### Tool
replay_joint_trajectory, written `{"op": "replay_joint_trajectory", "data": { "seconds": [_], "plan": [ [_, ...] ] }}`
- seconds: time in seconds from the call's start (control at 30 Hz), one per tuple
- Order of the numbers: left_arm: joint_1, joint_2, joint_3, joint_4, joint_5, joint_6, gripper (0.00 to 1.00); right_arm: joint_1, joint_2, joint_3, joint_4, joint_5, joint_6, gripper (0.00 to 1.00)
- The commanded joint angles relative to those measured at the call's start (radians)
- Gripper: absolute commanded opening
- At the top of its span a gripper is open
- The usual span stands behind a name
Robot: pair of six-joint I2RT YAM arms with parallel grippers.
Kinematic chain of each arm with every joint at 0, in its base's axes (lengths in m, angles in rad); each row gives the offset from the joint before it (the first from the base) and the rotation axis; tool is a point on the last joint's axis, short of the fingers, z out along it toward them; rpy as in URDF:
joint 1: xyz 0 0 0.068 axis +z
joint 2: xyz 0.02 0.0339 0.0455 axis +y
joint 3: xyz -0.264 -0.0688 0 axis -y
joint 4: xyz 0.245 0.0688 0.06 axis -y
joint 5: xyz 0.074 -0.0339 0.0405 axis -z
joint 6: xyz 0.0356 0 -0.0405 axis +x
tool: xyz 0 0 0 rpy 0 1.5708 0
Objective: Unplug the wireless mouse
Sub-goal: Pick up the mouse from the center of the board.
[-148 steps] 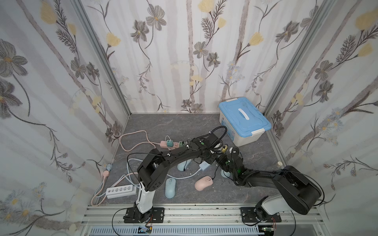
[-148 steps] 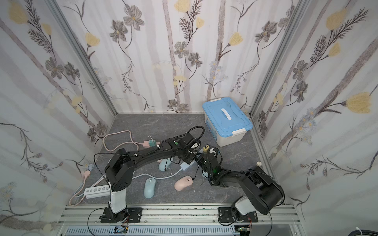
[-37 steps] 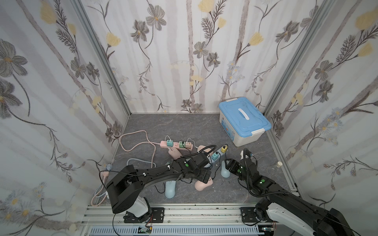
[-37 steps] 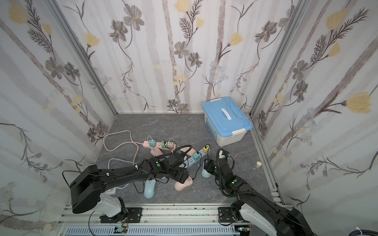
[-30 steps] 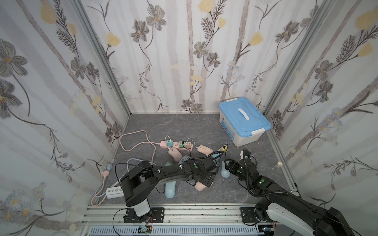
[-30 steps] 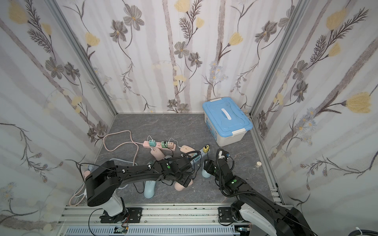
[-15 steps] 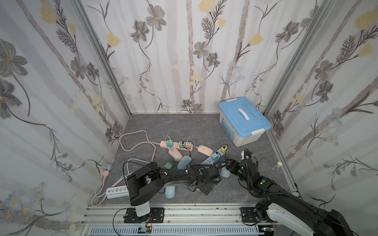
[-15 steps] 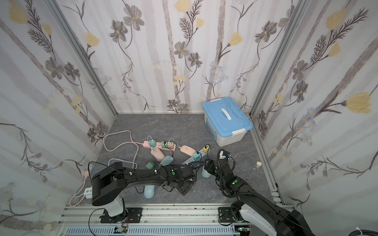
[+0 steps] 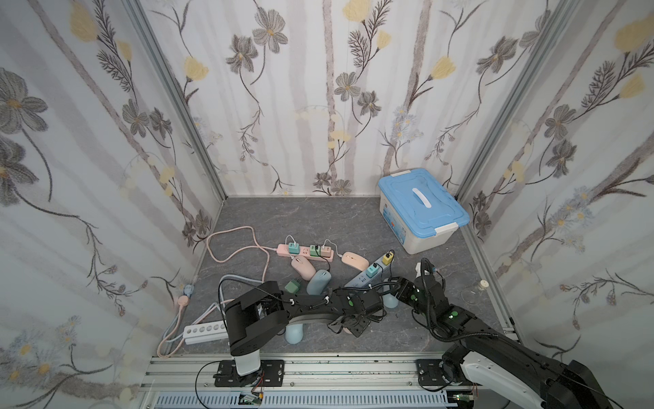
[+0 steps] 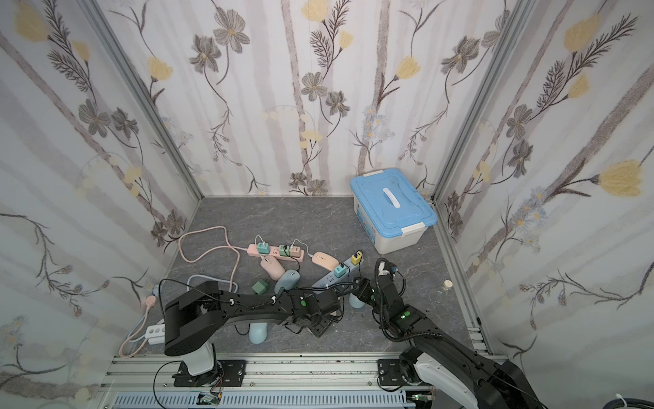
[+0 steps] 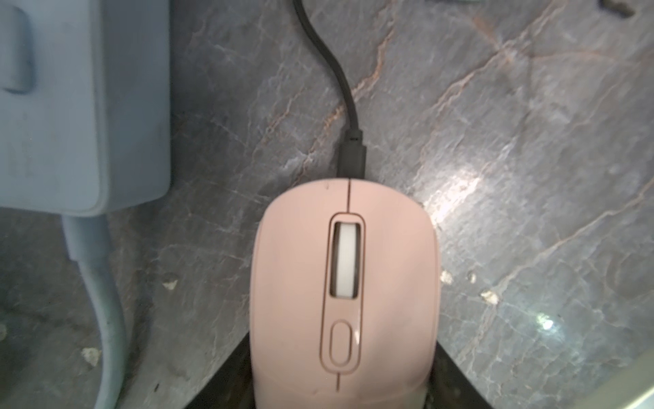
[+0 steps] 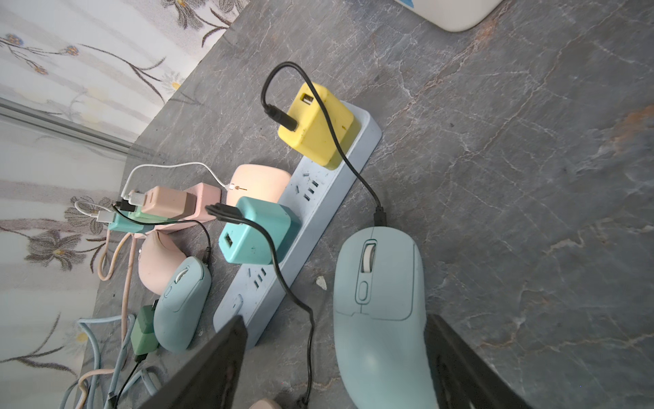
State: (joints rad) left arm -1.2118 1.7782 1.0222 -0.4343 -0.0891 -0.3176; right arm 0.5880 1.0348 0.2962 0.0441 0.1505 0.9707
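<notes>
A pink wireless mouse (image 11: 345, 283) lies on the grey floor with a black charging cable plug (image 11: 351, 155) in its front end. My left gripper (image 11: 344, 357) is shut on its sides, both dark fingers against the shell; in both top views it (image 9: 354, 324) (image 10: 318, 324) hides most of the mouse. My right gripper (image 12: 339, 343) stands open astride a light blue mouse (image 12: 378, 311), whose black cable runs to a yellow charger (image 12: 318, 127). A teal charger (image 12: 254, 230) on the same blue power strip (image 12: 318, 198) feeds the cable toward the pink mouse.
A blue-lidded box (image 9: 421, 209) stands at the back right. A pink power strip (image 9: 304, 251) with chargers, several more mice and a loose green charger (image 9: 292, 285) crowd the middle. A white power strip (image 9: 205, 331) lies front left, a small glass flask (image 9: 474, 294) at right.
My left gripper came down toward the table's front edge over the pink mouse and its jaws closed in on it. The right gripper has moved back from the blue power strip to the blue mouse.
</notes>
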Motion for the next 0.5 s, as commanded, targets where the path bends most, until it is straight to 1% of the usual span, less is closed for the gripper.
{"op": "replay_joint_trajectory", "data": {
  "seconds": [0.0, 0.07, 0.13, 0.2, 0.27, 0.3, 0.4, 0.47],
  "plan": [
    [0.003, -0.017, -0.031, -0.015, -0.035, 0.002, 0.52, 0.0, -0.008, 0.0, 0.037, -0.016, 0.006, 0.79],
    [0.002, -0.055, -0.056, 0.029, -0.046, -0.003, 0.45, 0.0, -0.012, 0.0, 0.052, -0.037, 0.002, 0.79],
    [0.002, -0.096, -0.082, 0.082, -0.049, -0.003, 0.36, 0.0, -0.019, -0.008, 0.095, -0.081, -0.02, 0.77],
    [0.001, -0.139, -0.112, 0.141, -0.054, 0.001, 0.22, 0.001, -0.024, -0.022, 0.153, -0.139, -0.036, 0.75],
    [-0.006, -0.18, -0.143, 0.203, -0.072, 0.012, 0.06, 0.0, -0.025, -0.035, 0.212, -0.207, -0.044, 0.71],
    [-0.01, -0.193, -0.152, 0.224, -0.086, 0.02, 0.0, 0.001, -0.02, -0.035, 0.232, -0.239, -0.046, 0.7],
    [-0.015, -0.208, -0.165, 0.276, -0.134, 0.046, 0.0, 0.004, 0.011, -0.032, 0.289, -0.331, -0.039, 0.66],
    [-0.018, -0.202, -0.165, 0.305, -0.161, 0.059, 0.0, 0.012, 0.036, -0.032, 0.34, -0.38, -0.026, 0.61]
  ]
}}
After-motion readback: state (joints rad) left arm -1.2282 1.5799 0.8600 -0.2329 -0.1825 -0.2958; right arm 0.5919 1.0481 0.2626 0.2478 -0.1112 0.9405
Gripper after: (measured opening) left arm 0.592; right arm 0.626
